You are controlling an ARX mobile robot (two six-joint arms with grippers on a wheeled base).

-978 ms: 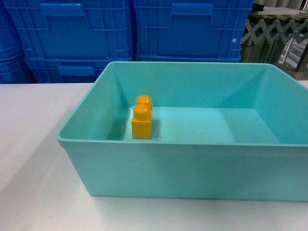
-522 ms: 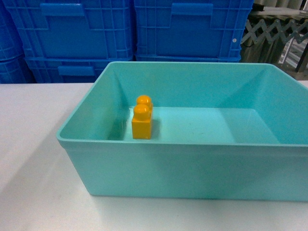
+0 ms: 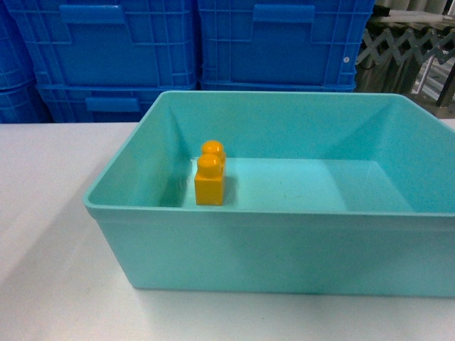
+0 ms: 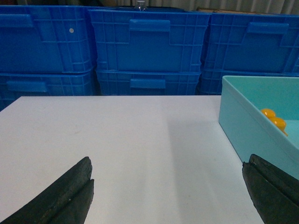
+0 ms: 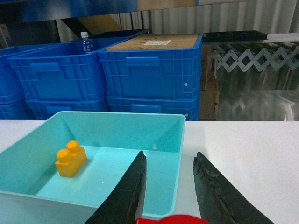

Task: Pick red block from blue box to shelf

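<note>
The red block (image 5: pixel 170 219) shows only as a red sliver at the bottom edge of the right wrist view, held deep between the fingers of my right gripper (image 5: pixel 170 154). That gripper hangs above the near right corner of the blue box (image 5: pixel 180 140). The light turquoise blue box (image 3: pixel 270 249) holds only an orange-yellow two-stud brick (image 3: pixel 210 177). My left gripper (image 4: pixel 169 161) is wide open over the white table (image 4: pixel 117 140), left of the box (image 4: pixel 243 121), with nothing between its fingers. Neither gripper appears in the head view. The shelf is out of view.
Dark blue ribbed crates (image 3: pixel 192 50) are stacked behind the table. A silvery scissor-lattice metal frame (image 5: pixel 252 60) stands at the back right. A cardboard sheet (image 5: pixel 159 42) and a bottle (image 5: pixel 85 39) lie in the crates.
</note>
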